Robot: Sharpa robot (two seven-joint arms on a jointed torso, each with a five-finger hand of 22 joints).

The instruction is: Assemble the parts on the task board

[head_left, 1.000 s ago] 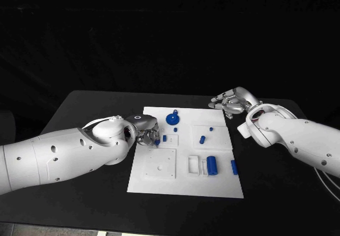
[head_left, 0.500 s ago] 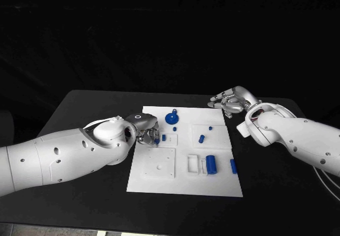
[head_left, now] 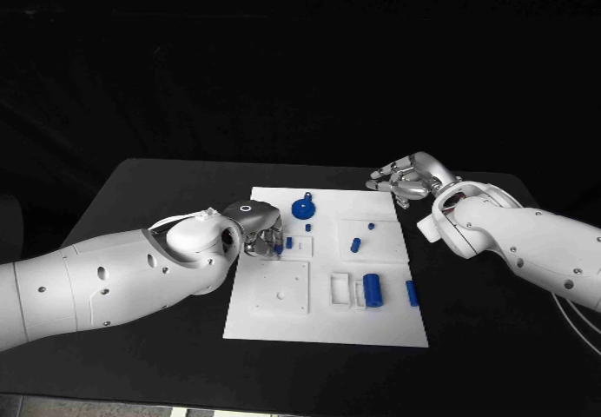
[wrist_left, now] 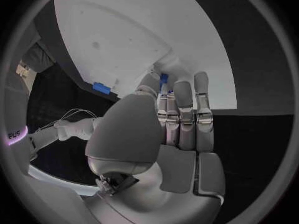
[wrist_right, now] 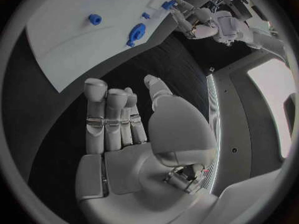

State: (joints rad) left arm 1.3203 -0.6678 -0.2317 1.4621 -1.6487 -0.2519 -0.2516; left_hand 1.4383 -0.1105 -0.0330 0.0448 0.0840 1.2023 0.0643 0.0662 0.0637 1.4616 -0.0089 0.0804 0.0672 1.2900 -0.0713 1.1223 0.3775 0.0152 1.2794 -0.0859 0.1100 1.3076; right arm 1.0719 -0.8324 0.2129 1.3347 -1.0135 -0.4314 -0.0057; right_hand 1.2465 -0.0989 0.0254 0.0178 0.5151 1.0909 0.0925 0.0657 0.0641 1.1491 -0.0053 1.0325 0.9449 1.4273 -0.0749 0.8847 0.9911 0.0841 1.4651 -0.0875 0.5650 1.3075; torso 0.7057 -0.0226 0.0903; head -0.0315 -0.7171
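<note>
Centrally on the black table (head_left: 163, 187) lies the white task board (head_left: 328, 326), and the blue parts are spread over it; a round blue part with a thin stem (head_left: 303, 208) stands near the far edge, a small blue peg (head_left: 356, 245) sits on the raised square plate to the right of the middle, a thick blue cylinder (head_left: 372, 289) lies nearer to the robot beside a white rectangular frame (head_left: 340, 289), and a slim blue bar (head_left: 412, 293) lies just beside that cylinder, toward the right edge of the board; a short blue piece (head_left: 289, 244) stands near the left part of the board, close to the left hand.

The left hand (head_left: 260, 233) is over the left part of the board; in the left wrist view its fingers (wrist_left: 184, 114) lie straight and side by side, close to the thumb, and a small blue part (wrist_left: 164, 79) shows at their tips; whether the hand really pinches this part I cannot tell.

The right hand (head_left: 403, 182) is beside the far right corner of the board, over the bare table and apart from every part; in the right wrist view its fingers (wrist_right: 107, 114) are stretched out and hold nothing, and the thumb stands away from them.
</note>
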